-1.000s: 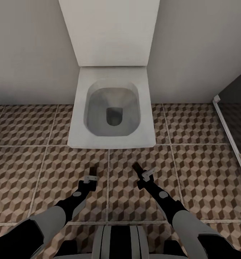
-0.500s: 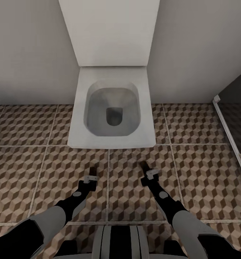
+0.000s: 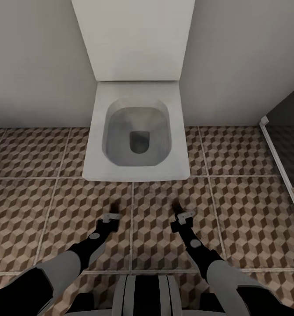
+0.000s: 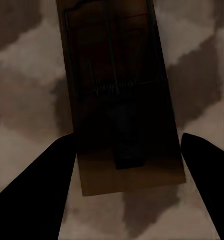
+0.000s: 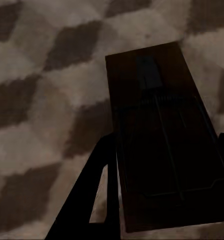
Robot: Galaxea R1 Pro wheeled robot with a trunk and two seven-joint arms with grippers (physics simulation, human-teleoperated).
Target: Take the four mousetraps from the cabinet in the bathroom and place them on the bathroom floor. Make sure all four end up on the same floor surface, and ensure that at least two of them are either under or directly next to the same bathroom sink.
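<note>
Here, a brown wooden mousetrap (image 4: 122, 100) carries dark wire parts.

I have both arms reaching forward and down, left gripper (image 3: 113, 210) and right gripper (image 3: 178, 208) each clamped on a mousetrap.

two arms showing grey upper shells, black forearms with small round grey studs; pale grey brackets sitting behind the black left gripper (image 3: 113, 206) and right gripper (image 3: 177, 206); white-and-black ribbed trunk (image 3: 145, 296) showing below.
</note>
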